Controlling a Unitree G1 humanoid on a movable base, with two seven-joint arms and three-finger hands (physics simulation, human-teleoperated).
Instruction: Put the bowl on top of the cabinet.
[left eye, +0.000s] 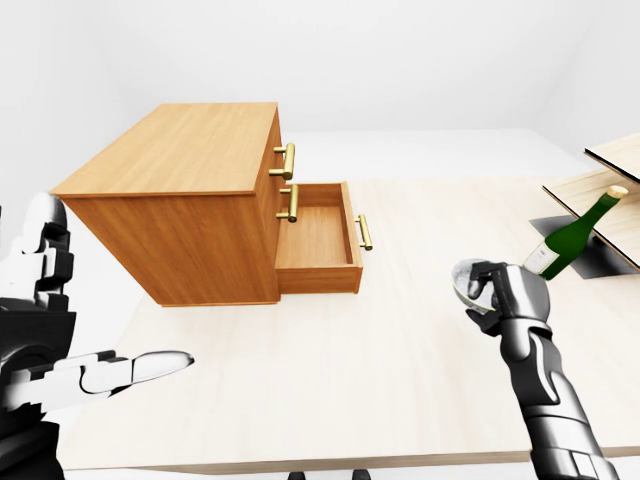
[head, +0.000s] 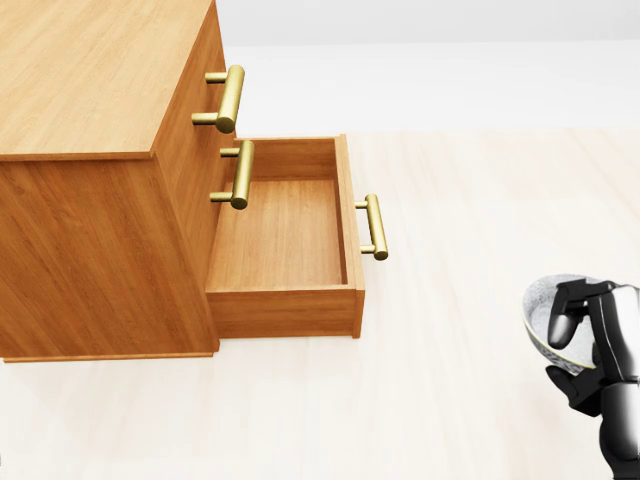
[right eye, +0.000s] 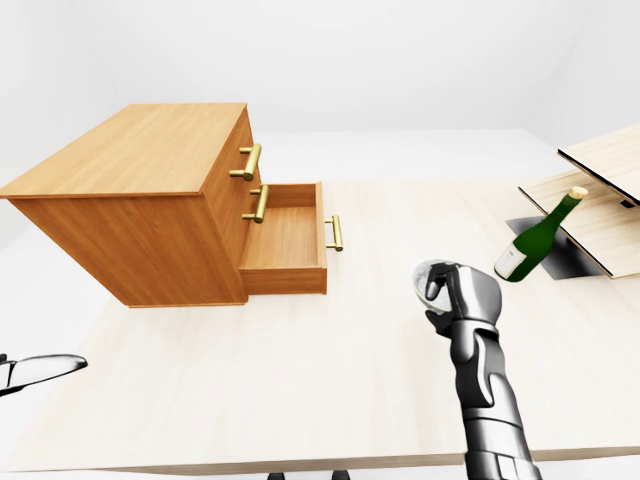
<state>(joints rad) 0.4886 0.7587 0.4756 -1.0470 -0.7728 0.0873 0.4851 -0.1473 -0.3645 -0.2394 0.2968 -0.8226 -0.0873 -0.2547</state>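
Note:
A small grey bowl (head: 545, 312) is held tilted above the table by my right hand (head: 580, 335), whose dark fingers close over its rim; it shows at the right of the head view. The wooden cabinet (left eye: 170, 165) stands at the left of the table, its flat top bare. Its bottom drawer (left eye: 315, 245) is pulled out and looks empty. My left hand (left eye: 135, 368) reaches in from the lower left of the left-eye view with fingers stretched out, holding nothing, well below the cabinet.
A green wine bottle (left eye: 578, 235) leans at the right of the table (left eye: 400, 360), close behind the right hand. Light wooden boards (left eye: 610, 190) and a dark opening (left eye: 590, 262) lie at the far right. Brass handles (left eye: 288, 160) stick out of the cabinet's drawers.

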